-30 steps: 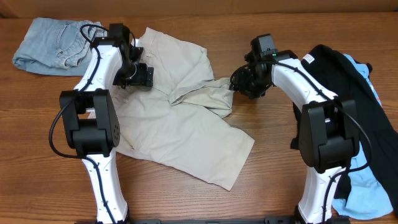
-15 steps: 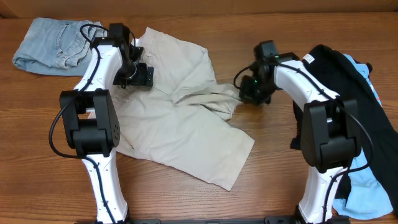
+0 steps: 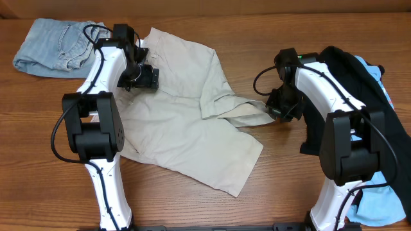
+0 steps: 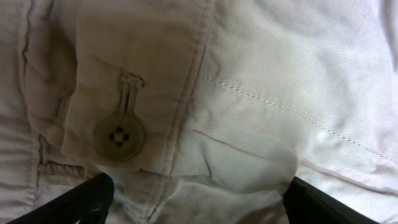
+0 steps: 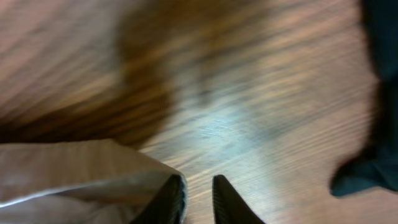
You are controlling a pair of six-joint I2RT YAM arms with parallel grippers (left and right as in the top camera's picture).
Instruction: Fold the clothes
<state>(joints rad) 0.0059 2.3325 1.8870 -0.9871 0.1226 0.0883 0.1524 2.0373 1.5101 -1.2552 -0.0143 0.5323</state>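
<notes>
The large beige khaki shorts (image 3: 186,128) lie spread across the middle of the table. My left gripper (image 3: 142,78) rests on their waistband area. In the left wrist view its jaws (image 4: 196,199) are wide apart with beige cloth (image 4: 261,74) and a button (image 4: 119,137) between them. My right gripper (image 3: 277,110) is at the shorts' right edge, with a fold of the leg stretched out to it. In the right wrist view its fingers (image 5: 198,186) are nearly together, and beige cloth (image 5: 74,174) hangs at the left finger.
Faded light-blue denim shorts (image 3: 54,45) lie at the far left corner. A black garment (image 3: 366,96) lies over a sky-blue one (image 3: 379,199) along the right side, close to my right arm. The black cloth also shows in the right wrist view (image 5: 367,168).
My right gripper has moved right and toward the front, drawing the shorts' right fold out with it. The left gripper has not moved.
</notes>
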